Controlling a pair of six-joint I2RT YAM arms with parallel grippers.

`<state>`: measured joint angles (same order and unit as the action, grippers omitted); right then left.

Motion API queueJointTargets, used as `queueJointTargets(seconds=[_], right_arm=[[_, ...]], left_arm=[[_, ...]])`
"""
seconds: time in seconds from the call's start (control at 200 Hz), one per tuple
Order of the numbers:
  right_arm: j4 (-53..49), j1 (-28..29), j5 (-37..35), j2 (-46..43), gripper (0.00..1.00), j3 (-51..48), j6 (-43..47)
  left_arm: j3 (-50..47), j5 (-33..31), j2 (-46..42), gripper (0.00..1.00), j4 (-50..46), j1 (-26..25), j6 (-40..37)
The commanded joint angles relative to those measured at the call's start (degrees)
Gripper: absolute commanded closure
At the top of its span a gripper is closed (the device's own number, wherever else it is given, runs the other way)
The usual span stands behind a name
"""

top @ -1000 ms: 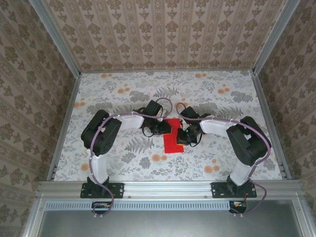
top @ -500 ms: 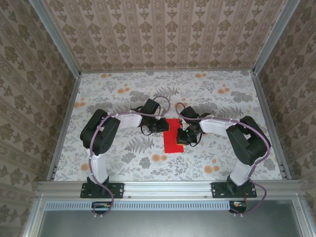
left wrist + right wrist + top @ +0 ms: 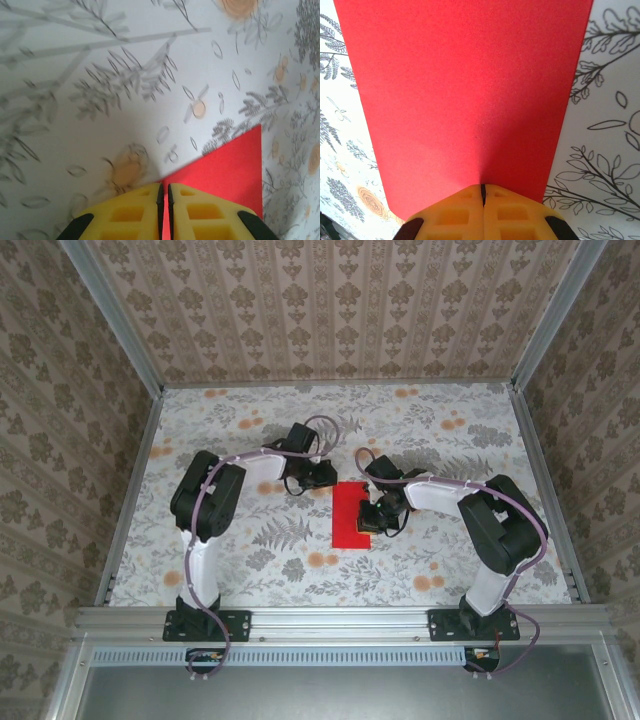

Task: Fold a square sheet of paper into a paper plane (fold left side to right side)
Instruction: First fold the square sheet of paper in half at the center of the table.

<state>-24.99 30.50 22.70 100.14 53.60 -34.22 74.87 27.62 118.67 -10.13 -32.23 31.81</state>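
Note:
The square sheet of paper [image 3: 348, 515] lies flat on the tablecloth as a narrow red rectangle, taller than wide. A paper plane is out of view. My left gripper [image 3: 325, 476] sits just off the sheet's upper left corner. In the left wrist view its yellow jaws [image 3: 165, 186] stand slightly open with a narrow gap, tips over the edge of the red paper [image 3: 225, 170]. My right gripper [image 3: 368, 517] is at the sheet's right side. In the right wrist view it is shut [image 3: 482, 187], its tips resting on the red paper [image 3: 465, 100], which spreads ahead of them.
A pale tablecloth [image 3: 250, 440] printed with grey ferns and small orange flowers covers the table. Aluminium rails [image 3: 340, 618] frame it, with wallpapered walls behind and at both sides. Open cloth lies on every side of the sheet.
My left gripper has drawn back up and to the left, off the sheet's top, so the red rectangle's upper left now shows. The right gripper and the sheet have not moved.

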Motion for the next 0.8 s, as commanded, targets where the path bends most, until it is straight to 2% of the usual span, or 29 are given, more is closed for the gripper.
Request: queueJointTargets(seconds=[0.0,0.23,0.485,0.655,0.795], right_arm=[[-6.4,0.3,-4.7,3.7,0.96,-3.4,0.7],[-6.1,0.3,-4.2,3.6,0.96,-3.3,0.2],[4.0,0.1,-0.3,-0.4,0.91,-3.5,-3.2],[5.9,-0.7,-4.2,-7.0,0.74,-2.7,-2.2],[6.4,-2.4,-7.2,-12.3,0.60,-4.4,-1.5]], left_arm=[[2.5,-1.9,2.1,0.86,-2.0,1.2,-2.5],[3.0,-1.7,2.1,0.86,-1.7,1.7,-2.8],[-2.9,-4.0,-9.8,0.82,-2.8,3.6,-3.8],[-7.6,-1.7,-15.4,0.82,-2.6,2.3,-1.7],[-9.7,1.1,-14.7,0.82,-0.2,-0.8,1.0]])
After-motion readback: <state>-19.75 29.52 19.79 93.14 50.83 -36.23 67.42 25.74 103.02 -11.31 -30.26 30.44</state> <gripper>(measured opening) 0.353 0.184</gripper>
